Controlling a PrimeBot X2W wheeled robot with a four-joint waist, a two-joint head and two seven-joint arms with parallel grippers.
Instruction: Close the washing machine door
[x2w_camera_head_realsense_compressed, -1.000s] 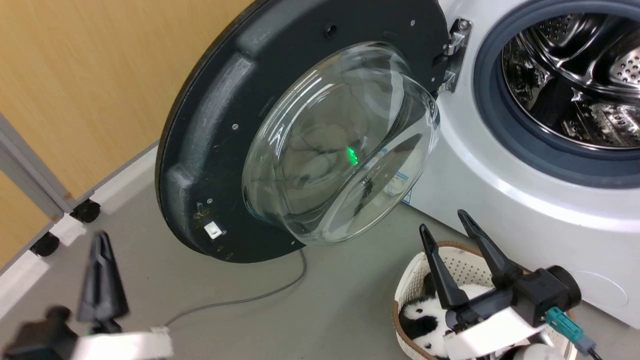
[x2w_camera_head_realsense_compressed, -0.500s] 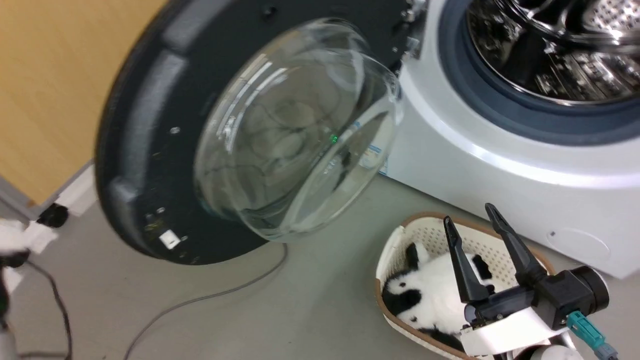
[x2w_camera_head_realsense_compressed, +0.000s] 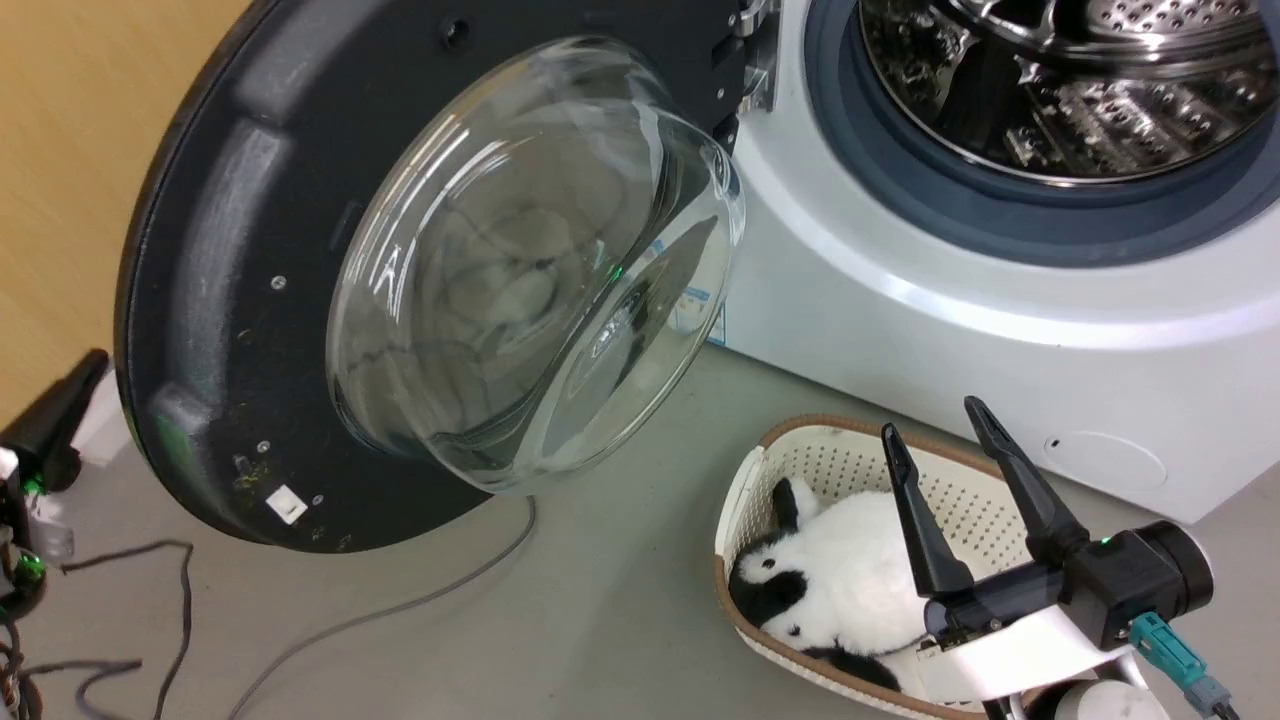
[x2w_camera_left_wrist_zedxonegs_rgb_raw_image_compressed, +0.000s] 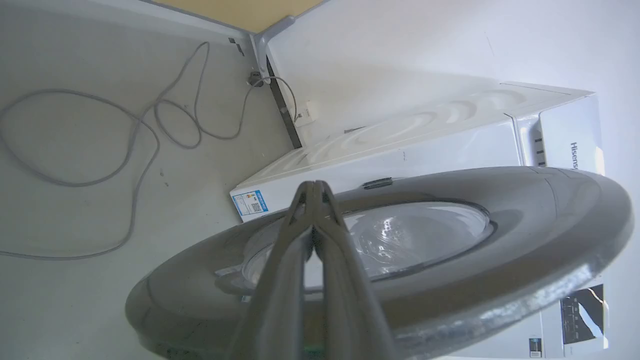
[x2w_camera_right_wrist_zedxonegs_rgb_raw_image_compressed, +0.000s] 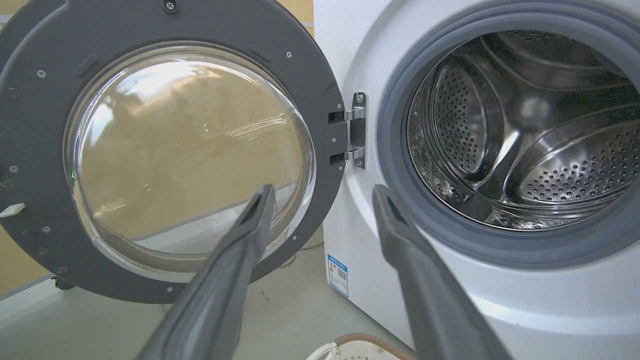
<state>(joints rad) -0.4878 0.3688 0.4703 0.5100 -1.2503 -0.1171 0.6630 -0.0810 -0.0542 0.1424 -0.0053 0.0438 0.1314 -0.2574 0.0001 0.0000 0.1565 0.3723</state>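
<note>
Plainly, the washer (x2w_camera_head_realsense_compressed: 900, 300) gapes at right, its door (x2w_camera_head_realsense_compressed: 220, 250) hanging open leftward (glass bulge facing the camera). Over the basket (x2w_camera_head_realsense_compressed: 850, 460) the right end effector (x2w_camera_head_realsense_compressed: 928, 416) spreads wide; the left end effector (x2w_camera_left_wrist_zedxonegs_rgb_raw_image_compressed: 316, 186), pinched together, points at the door's glossy outside.

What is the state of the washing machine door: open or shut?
Open. The washing machine door stands swung wide on its hinge, leaving the steel drum fully exposed.

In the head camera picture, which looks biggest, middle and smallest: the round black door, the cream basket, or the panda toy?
1. The washing machine door, by far.
2. The basket.
3. The panda toy, lying inside the basket.
</note>
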